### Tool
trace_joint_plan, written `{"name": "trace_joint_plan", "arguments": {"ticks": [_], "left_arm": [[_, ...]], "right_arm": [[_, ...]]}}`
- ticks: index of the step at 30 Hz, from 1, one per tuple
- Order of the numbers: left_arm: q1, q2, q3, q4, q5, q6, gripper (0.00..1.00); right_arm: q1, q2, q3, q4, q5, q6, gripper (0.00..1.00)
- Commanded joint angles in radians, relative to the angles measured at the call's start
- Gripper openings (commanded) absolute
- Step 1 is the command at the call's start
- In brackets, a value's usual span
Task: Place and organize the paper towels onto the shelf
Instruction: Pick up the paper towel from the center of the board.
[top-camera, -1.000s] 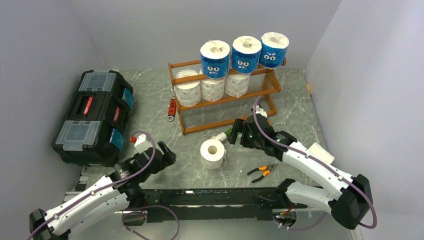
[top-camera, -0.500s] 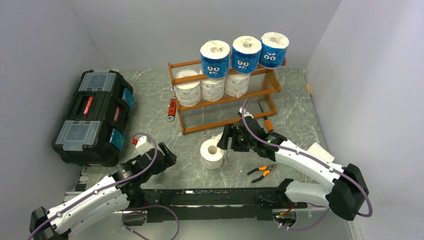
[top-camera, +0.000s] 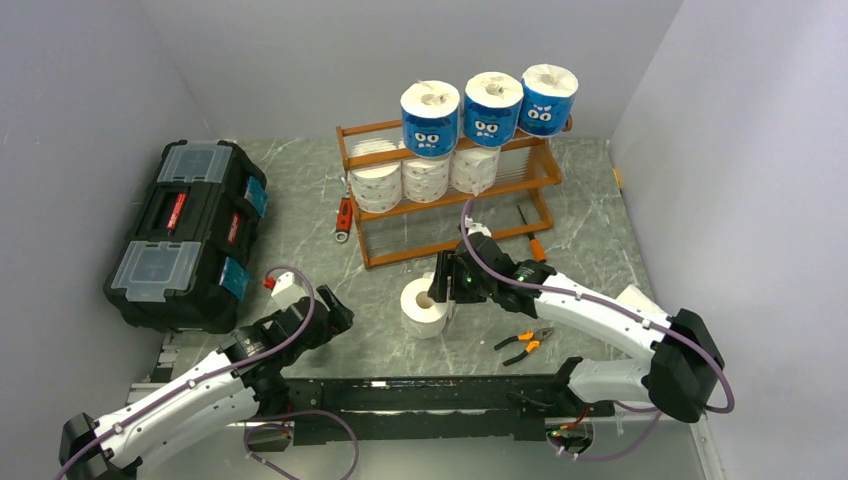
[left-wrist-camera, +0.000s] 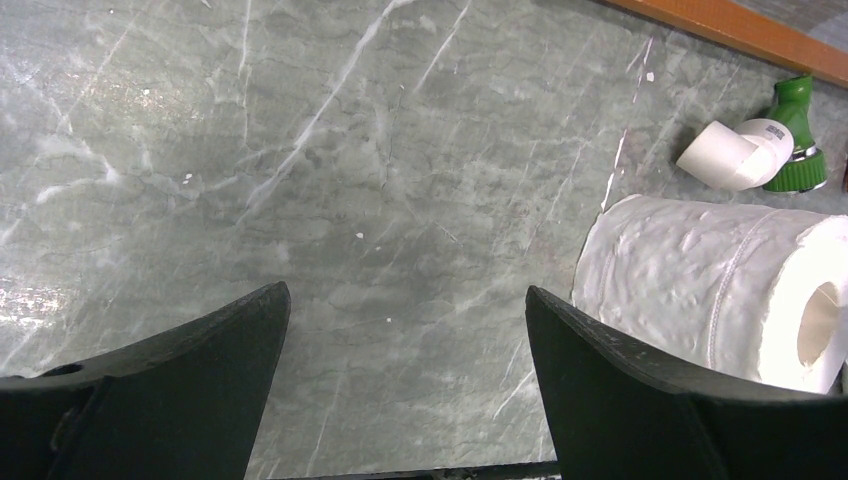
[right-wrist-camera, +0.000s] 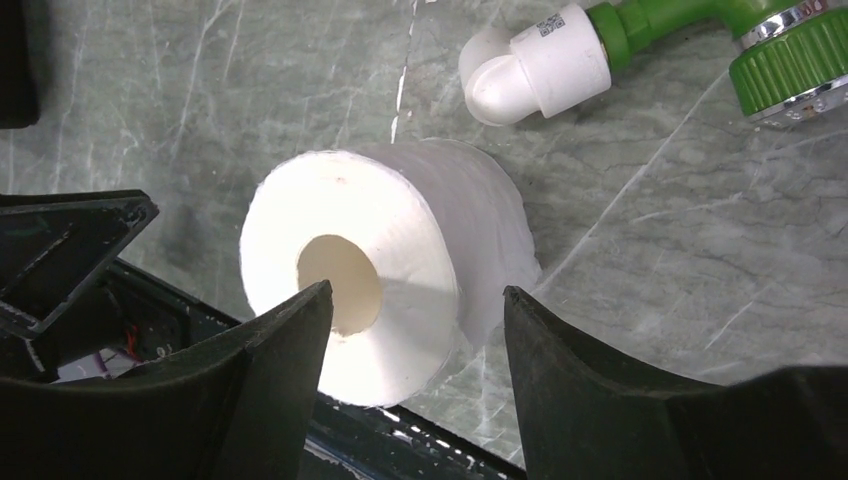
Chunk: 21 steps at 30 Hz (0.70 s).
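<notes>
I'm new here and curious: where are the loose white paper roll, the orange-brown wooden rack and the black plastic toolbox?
Loose white paper roll (right-wrist-camera: 420, 270): right wrist view, flat end.
Orange-brown wooden rack (top-camera: 452, 197): top view, middle front rail.
Black toolbox (top-camera: 188, 234): top view, lid centre.

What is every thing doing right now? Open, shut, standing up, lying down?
Loose white roll: lying on its side on the table.
Shelf: bottom tier bare.
Blue rolls: standing on the top tier.
White rolls: on the middle tier.
Toolbox: shut.
Pliers: lying flat, handles slightly apart.
Left gripper: open, empty.
Right gripper: jaws astride that roll; grip unclear.
</notes>
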Motion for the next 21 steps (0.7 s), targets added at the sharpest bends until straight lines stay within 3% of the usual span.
{"name": "trace_joint_plan", "arguments": {"ticks": [1,21], "left_arm": [[0.002,0.005,0.012,0.006,0.001,-0.006,0.94],[0.003,-0.005,-0.011,0.014,0.004,-0.010,0.94]], "right_arm": [[0.006,0.023,0.047,0.004,0.022,-0.010,0.64],[0.009,0.067,0.054,-0.013,0.014,-0.011,0.51]]}}
